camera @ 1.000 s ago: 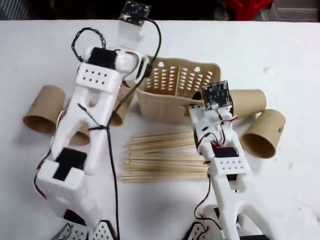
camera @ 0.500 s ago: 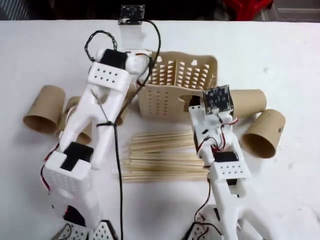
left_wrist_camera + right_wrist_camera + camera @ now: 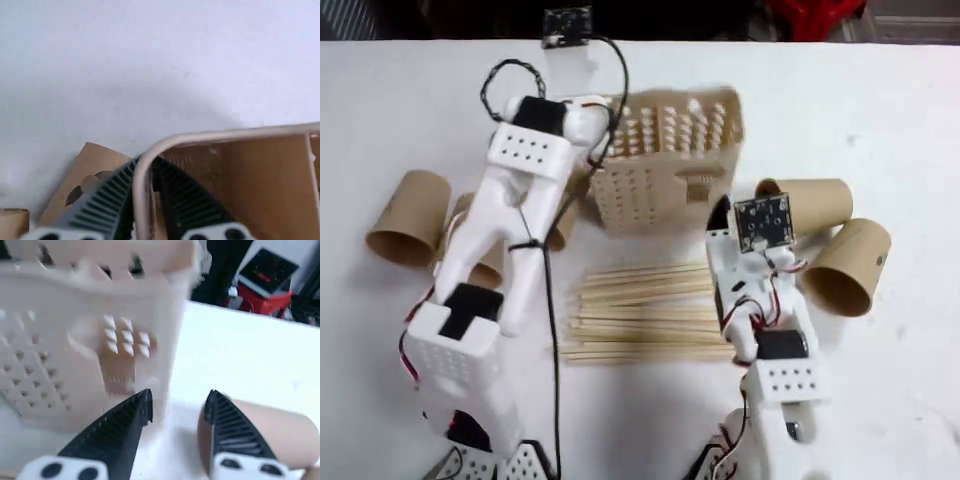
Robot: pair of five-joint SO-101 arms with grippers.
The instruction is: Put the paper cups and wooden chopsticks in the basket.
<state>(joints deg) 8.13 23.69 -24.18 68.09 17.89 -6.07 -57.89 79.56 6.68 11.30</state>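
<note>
Tilted up since a moment ago, the basket (image 3: 665, 160) shows its holed wall — the left pincer (image 3: 146, 164) is clamped on its rim. The right pincer (image 3: 180, 397) gapes open; a paper cup (image 3: 265, 432) lies on its side just beside one finger, chopsticks (image 3: 640, 315) behind the wrist.

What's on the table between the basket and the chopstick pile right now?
Nothing: in the high view a narrow strip of bare table separates the basket from the chopsticks.

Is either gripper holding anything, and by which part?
The left gripper pinches the basket by its rim near a corner; the right gripper is open and empty.
</note>
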